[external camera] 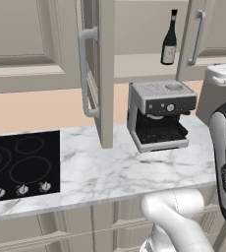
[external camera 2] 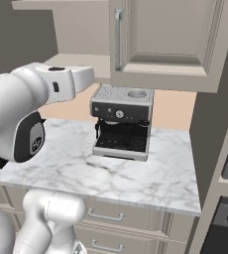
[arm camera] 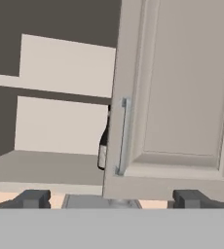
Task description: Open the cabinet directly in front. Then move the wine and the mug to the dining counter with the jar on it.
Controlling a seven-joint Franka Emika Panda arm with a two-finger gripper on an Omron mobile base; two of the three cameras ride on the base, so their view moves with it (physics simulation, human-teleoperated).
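Note:
The cabinet [external camera: 144, 29] is straight ahead, and its left door [external camera: 105, 74] is swung wide out over the counter. Its right door [arm camera: 182, 97], with a silver bar handle [arm camera: 123, 136], still covers the right side. The wine [external camera: 169, 39], a dark bottle with a pale label, stands on the cabinet floor. In the hand view the wine [arm camera: 103, 146] is half hidden behind the right door's edge. My gripper [arm camera: 112, 199] is open and holds nothing, below and in front of that door. The mug, dining counter and jar are out of view.
A silver and black coffee machine [external camera: 159, 115] stands on the marble counter [external camera: 110, 172] under the cabinet. A black cooktop [external camera: 21, 165] lies at the left. A tall dark unit with an oven [external camera 2: 225, 149] bounds the counter on the right. My arm [external camera 2: 36, 104] reaches up over the counter.

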